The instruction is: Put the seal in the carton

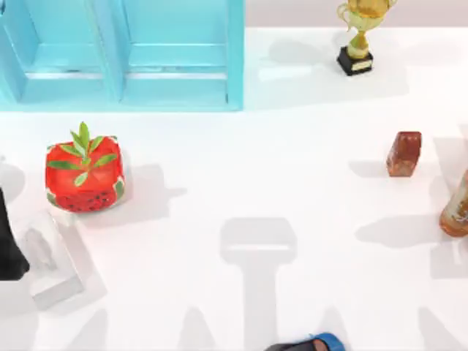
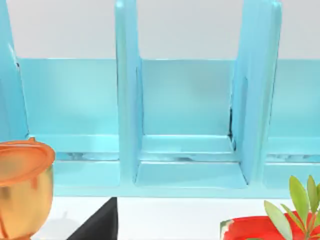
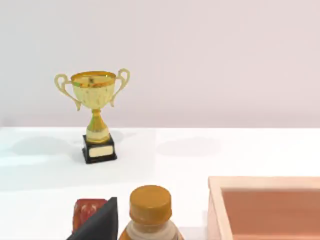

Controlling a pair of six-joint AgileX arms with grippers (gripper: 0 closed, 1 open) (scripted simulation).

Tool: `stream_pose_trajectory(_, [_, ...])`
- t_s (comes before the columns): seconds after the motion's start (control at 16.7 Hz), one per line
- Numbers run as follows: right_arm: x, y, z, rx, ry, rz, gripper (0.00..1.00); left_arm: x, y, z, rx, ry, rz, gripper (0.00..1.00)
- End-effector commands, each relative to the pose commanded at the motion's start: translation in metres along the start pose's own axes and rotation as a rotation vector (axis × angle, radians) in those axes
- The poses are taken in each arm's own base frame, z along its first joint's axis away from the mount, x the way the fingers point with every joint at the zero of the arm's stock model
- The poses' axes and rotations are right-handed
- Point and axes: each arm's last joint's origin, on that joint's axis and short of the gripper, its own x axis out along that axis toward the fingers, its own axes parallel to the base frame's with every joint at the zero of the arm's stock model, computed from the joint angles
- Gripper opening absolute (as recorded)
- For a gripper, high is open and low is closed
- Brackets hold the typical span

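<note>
White bench lay broad and bare through its middle, with open room between the two sides; my left arm sat low at the left edge, and of the left gripper just a dark wedge showed, so I could not tell how wide it stood or whether it held anything; beside the arm lay a clear block, then the watermelon-patterned cube, and beyond it a blue compartmented rack closed off the far left edge; the right gripper likewise showed one dark wedge, its state unreadable; just past it stood the orange-capped bottle at the right edge, with the seal upright near it, free on all sides; an open pinkish box stood on the bottle's other side; farther back the gold trophy stood near the rear edge.
</note>
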Motion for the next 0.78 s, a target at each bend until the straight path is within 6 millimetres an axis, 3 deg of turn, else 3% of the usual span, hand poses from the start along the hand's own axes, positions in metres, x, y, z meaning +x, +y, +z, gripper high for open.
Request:
stream_pose_trajectory(0.18, [0.000, 0.000, 0.002, 0.001, 0.008, 0.002, 1.00, 0.000, 0.000, 0.000, 0.000, 0.000, 0.000, 1.00])
stream_pose_trajectory(0.36, [0.001, 0.002, 0.019, 0.012, 0.079, 0.018, 1.00, 0.000, 0.000, 0.000, 0.000, 0.000, 0.000, 1.00])
stream_pose_trajectory(0.6, [0.015, 0.006, 0.070, 0.035, 0.264, 0.042, 1.00, 0.000, 0.000, 0.000, 0.000, 0.000, 0.000, 1.00])
stream_pose_trajectory(0.78, [0.050, 0.012, 0.116, 0.049, 0.470, 0.056, 1.00, 0.000, 0.000, 0.000, 0.000, 0.000, 0.000, 1.00])
